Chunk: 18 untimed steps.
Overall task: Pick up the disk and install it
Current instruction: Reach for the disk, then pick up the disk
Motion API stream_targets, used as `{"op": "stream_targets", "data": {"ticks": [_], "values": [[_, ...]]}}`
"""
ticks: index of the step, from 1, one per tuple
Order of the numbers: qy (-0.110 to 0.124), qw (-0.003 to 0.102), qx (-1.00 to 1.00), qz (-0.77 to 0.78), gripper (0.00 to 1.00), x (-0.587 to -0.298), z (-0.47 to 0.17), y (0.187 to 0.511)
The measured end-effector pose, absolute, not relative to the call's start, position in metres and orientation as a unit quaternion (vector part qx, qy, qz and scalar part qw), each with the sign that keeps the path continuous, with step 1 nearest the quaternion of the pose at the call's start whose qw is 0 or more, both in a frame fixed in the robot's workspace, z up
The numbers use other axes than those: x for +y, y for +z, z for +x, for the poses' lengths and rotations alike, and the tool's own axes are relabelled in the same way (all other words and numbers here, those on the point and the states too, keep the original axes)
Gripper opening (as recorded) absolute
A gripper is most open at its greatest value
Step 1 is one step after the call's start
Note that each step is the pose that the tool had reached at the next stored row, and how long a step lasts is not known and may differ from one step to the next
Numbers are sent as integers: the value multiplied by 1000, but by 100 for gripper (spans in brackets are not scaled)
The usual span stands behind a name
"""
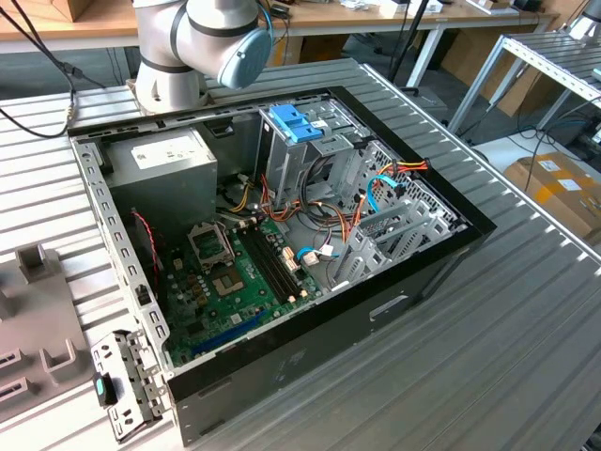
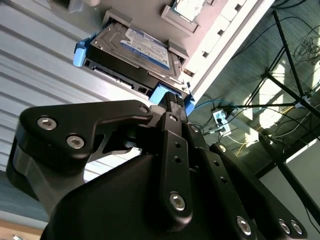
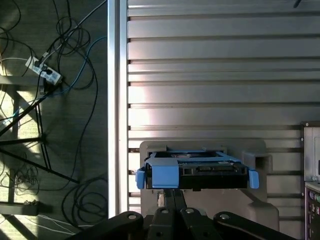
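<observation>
1. disk (image 2: 145, 47), second wrist view: lies flat, label up, in a grey holder (image 2: 118, 19) on the ribbed table (image 2: 40, 75). the gripper (image 2: 173, 99) reaches its light-blue rail; it is clenched shut on nothing.
2. first wrist view: disk end-on in the holder, gripper at its blue tab.
3. exterior view: open computer case (image 1: 441, 258) on the table.

The disk (image 2: 145, 50) is dull grey metal with a smooth printed label, framed by a light-blue plastic caddy (image 3: 165, 175). The gripper (image 2: 174, 100) is matt black, its screws bright steel. The table (image 3: 200, 75) is ribbed, brushed aluminium. In the exterior view the case (image 1: 282, 366) is satin black outside and bare perforated sheet metal inside. At its eleven o'clock, the arm (image 1: 188, 38) wears a glossy blue cap (image 1: 246, 56).
</observation>
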<state>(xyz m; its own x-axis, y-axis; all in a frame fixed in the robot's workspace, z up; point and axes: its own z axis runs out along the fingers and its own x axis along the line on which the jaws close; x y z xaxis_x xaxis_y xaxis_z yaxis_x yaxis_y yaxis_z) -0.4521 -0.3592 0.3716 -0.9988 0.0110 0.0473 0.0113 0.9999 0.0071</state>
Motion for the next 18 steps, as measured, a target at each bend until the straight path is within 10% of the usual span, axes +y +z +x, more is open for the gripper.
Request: {"op": "stream_targets", "data": {"ticks": [18], "values": [[-4, 22, -1000, -6, 11, -357, -454, 369]]}}
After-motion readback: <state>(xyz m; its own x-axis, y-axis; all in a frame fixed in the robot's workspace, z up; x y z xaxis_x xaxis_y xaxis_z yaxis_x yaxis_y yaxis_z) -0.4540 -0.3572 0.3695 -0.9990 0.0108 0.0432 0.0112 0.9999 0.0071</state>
